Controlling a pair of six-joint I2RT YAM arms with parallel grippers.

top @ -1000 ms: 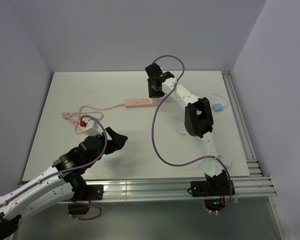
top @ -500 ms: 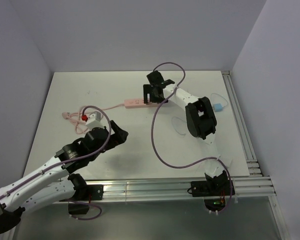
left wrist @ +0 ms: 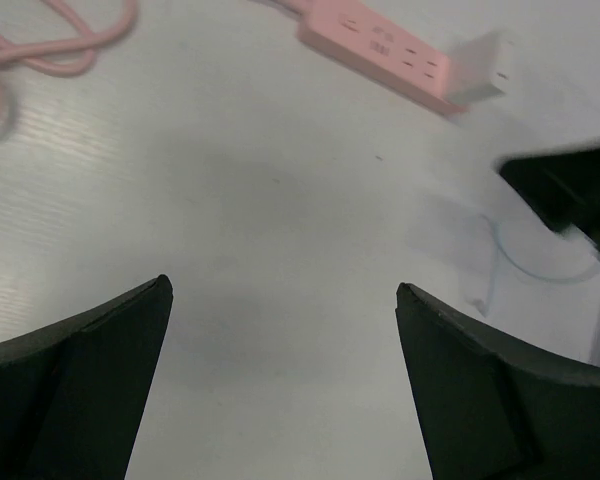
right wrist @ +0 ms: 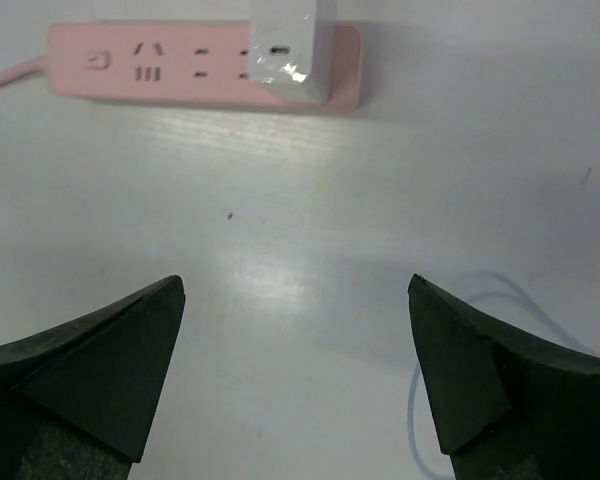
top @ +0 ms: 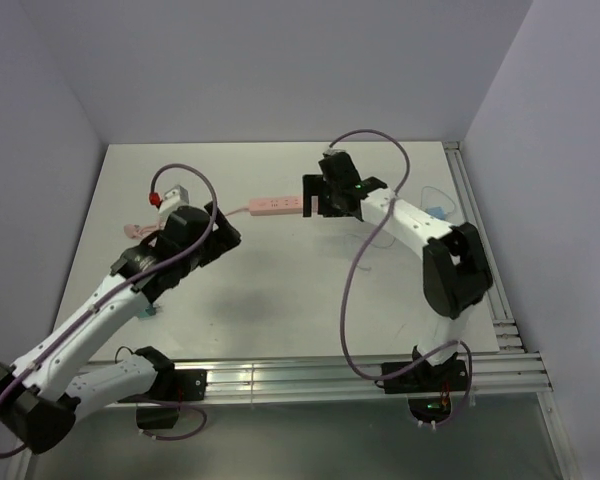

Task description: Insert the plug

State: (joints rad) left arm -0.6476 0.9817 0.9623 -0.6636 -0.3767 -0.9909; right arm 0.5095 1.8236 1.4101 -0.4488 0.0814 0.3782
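- Evidently the job is finished: the plug is the white adapter, which the right gripper has let go. It is in the end socket of the pink power strip [right wrist: 180, 65].
- The white adapter [right wrist: 290, 40] stands seated in the strip's end socket — it is the plug of the task. The sockets beside it look free.
- The left gripper [left wrist: 282, 288] is spread fully wide with nothing between its fingers. The right gripper [right wrist: 296, 283] is the same — wide apart and empty, hovering just in front of the strip.
- Left to do, on this reading: only to draw the arms back.
- Bare table [top: 280, 290] lies between the two grippers and in front of the strip, so an approach there looks free.
- It is tighter on the right: a pale blue thing lies close to the metal rail [top: 477, 250] and the side wall. Its thin cable [right wrist: 500, 280] loops on the table below the right gripper, where it could snag.
- The strip's pink cord [left wrist: 40, 55] coils off to the left, near the left arm.
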